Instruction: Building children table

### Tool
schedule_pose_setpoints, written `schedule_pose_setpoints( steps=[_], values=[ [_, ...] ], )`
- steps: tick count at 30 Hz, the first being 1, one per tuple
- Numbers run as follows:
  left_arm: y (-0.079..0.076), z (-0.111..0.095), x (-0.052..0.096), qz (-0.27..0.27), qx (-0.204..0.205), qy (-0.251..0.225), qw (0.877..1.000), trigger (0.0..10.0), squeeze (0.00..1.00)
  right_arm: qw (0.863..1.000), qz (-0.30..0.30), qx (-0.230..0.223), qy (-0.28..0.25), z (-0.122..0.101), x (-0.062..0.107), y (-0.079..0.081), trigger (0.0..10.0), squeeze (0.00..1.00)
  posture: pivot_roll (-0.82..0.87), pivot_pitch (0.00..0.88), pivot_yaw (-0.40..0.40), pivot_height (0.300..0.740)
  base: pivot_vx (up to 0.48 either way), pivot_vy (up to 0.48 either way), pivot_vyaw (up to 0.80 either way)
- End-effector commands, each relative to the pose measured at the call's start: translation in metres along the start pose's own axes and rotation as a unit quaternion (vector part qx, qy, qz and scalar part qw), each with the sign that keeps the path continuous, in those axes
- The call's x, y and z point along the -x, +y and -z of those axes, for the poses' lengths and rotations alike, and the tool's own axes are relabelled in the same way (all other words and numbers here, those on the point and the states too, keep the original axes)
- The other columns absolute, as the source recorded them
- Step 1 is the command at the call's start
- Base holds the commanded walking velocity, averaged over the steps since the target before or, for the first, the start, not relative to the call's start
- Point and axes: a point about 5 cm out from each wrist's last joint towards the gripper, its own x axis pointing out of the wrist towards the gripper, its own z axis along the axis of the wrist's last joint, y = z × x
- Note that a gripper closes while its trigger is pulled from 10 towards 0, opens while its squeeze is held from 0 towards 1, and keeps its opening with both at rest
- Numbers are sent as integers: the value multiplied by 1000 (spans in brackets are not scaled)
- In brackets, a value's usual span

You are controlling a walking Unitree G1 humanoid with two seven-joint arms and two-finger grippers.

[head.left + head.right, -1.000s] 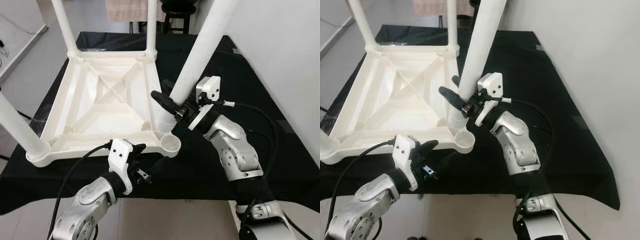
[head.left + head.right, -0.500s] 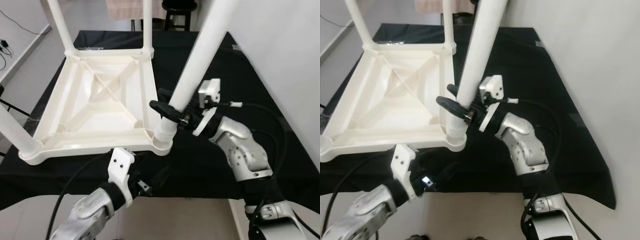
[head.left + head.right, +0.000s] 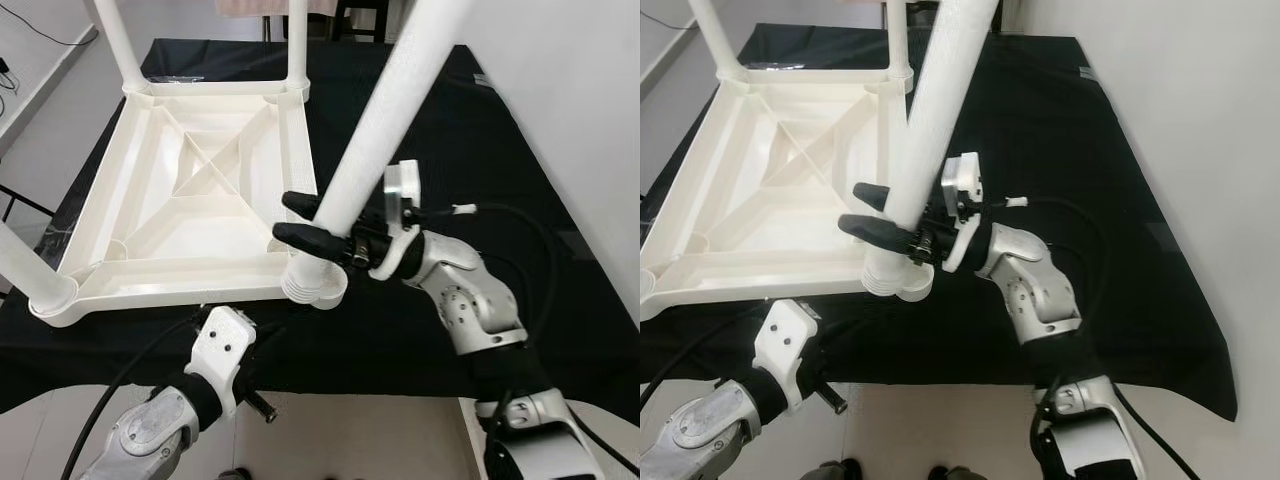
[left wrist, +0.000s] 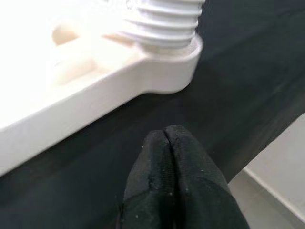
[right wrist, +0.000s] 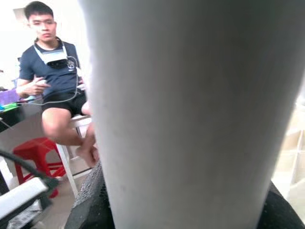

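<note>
A white plastic children's table top (image 3: 190, 215) lies upside down on a black cloth. Three white legs stand up from its corners: far left (image 3: 118, 40), far right (image 3: 296, 40) and near left (image 3: 25, 270). My right gripper (image 3: 305, 222) is shut on a fourth white leg (image 3: 385, 110), which leans to the right. Its threaded end (image 3: 305, 282) is just over the near right corner socket (image 4: 162, 57). My left gripper (image 4: 167, 143) is shut with nothing in it, low over the cloth just in front of that corner; its wrist (image 3: 222, 350) is at the cloth's near edge.
The black cloth (image 3: 480, 130) covers the work surface, with bare room on its right side. A white wall (image 3: 590, 120) runs along the right. A seated person (image 5: 52, 81) and a red stool (image 5: 33, 152) are beyond the leg.
The leg's threaded end has moved about the near right corner but is still out of its socket. My left gripper has dropped back to the cloth's near edge. The camera has shifted.
</note>
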Motion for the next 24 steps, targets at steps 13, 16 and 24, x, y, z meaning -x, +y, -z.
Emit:
schedule_pose_setpoints(
  steps=[13, 16, 24],
  values=[
    [1, -8, 15, -31, -31, 20, 999, 10000, 0, 997, -74, 29, 21, -11, -3, -10, 10000, 0, 159, 355, -60, 740, 0, 0, 0],
    [2, -14, 18, -35, -41, 16, 998, 10000, 0, 995, -88, 34, 17, -14, -4, -14, 10000, 0, 168, 365, -57, 740, 0, 0, 0],
    [4, -24, 27, -46, -60, 17, 997, 10000, 0, 991, -128, 44, 16, -30, 6, -24, 10000, 0, 199, 413, -53, 740, 0, 0, 0]
  ],
)
